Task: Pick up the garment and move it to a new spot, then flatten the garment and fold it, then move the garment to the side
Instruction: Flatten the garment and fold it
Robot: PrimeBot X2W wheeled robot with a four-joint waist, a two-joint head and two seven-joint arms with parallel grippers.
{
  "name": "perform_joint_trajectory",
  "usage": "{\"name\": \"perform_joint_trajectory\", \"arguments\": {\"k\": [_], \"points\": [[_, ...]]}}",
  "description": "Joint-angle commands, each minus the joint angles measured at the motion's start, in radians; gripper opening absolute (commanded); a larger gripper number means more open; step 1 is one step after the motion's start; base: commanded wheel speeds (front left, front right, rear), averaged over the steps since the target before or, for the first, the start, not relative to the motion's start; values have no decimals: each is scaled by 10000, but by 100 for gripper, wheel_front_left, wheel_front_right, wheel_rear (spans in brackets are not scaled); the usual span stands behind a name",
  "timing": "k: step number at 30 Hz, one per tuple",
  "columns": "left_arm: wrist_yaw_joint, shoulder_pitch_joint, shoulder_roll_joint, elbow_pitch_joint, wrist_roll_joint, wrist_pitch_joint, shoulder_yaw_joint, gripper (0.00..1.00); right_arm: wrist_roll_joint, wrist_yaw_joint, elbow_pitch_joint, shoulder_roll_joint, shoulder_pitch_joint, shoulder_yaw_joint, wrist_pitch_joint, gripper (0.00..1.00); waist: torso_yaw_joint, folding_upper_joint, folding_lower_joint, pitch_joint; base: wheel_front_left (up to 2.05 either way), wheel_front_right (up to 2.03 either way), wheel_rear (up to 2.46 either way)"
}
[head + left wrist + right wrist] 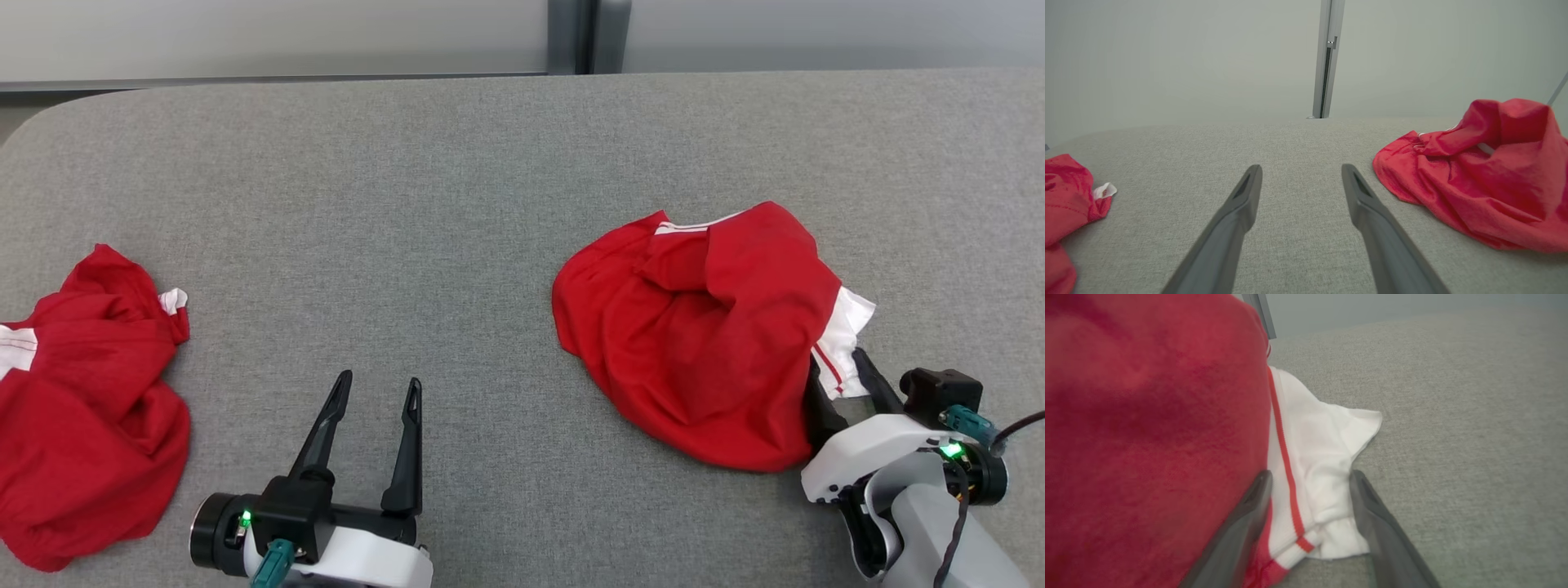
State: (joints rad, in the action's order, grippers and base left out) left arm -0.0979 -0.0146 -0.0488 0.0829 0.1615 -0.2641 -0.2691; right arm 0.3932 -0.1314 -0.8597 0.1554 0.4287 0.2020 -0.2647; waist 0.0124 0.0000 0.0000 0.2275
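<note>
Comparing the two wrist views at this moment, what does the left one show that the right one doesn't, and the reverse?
Left wrist view: the open left tool over the table, plus a second garment at the left edge. Right wrist view: the open right tool straddling white trim with a red stripe. Both: the crumpled red garment and the gray table.

Left hand (380, 380) and right hand (837, 363): black fingers (322, 433), white shells (367, 563), green lights (245, 517).

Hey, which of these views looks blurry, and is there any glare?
Right wrist view: the red shirt up close is soft and out of focus; head view: sharp, even light, no glare on the gray table; left wrist view: fairly crisp.
</note>
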Motion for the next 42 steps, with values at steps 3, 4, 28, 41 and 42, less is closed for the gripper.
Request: {"name": "perform_joint_trajectory", "arguments": {"k": [3, 4, 28, 41, 42], "points": [[-77, -181, -34, 16, 43, -5, 44, 100, 200, 13, -256, 78, 242, 271, 10, 0, 6, 0, 0, -104, 0, 0, 0], [-75, -137, -34, 21, 47, -5, 64, 100, 200, 13, -194, 186, 351, 242, 7, 0, -16, 0, 0, -160, 0, 0, 0], [233, 626, -34, -9, 357, -5, 72, 100, -2977, 10, 5025, 357, 3367, -921, 1, 0, -189, 0, 0, -1707, 0, 0, 0], [325, 264, -34, -52, 348, -5, 40, 100, -1121, 10, 4358, -830, -118, 4655, -1, 0, 306, 0, 0, -1184, 0, 0, 0], [320, 249, -34, -65, 332, -5, 90, 100, -978, 10, 4363, -823, -280, 5105, -1, 0, 310, 0, 0, -1142, 0, 0, 0]]}}
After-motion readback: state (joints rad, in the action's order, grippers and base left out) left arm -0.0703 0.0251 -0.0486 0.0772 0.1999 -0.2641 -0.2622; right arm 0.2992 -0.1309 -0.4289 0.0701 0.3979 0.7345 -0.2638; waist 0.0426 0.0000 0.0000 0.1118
